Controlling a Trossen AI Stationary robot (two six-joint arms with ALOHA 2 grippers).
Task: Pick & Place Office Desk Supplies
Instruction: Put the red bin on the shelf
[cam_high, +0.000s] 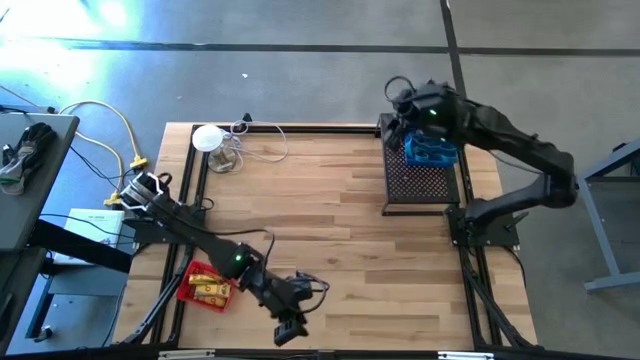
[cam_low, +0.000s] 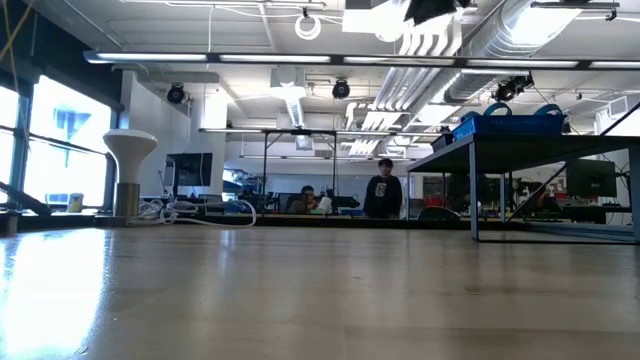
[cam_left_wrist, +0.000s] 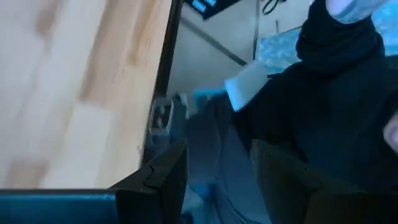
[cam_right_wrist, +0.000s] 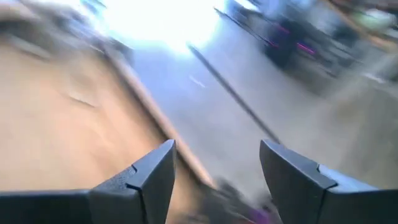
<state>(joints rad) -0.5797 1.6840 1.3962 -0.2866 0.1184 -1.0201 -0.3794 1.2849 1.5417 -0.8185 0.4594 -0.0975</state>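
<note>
Blue basket (cam_high: 431, 150) sits on the black mesh tray (cam_high: 420, 182) at the table's far right, with the right gripper (cam_high: 408, 128) well above and to the left of it, fingers apart and empty. Red basket (cam_high: 205, 286) with yellow tubes (cam_high: 209, 290) lies near the front left, and the left gripper (cam_high: 290, 328), open and empty, hangs at the front edge, so sorting looks partly done.

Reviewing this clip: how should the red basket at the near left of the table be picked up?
Grip the red basket by its rim on the side facing the table's middle, coming straight down. It sits upright and open-topped with yellow items inside, so a wall pinch looks safest. The left arm partly overhangs it.
</note>
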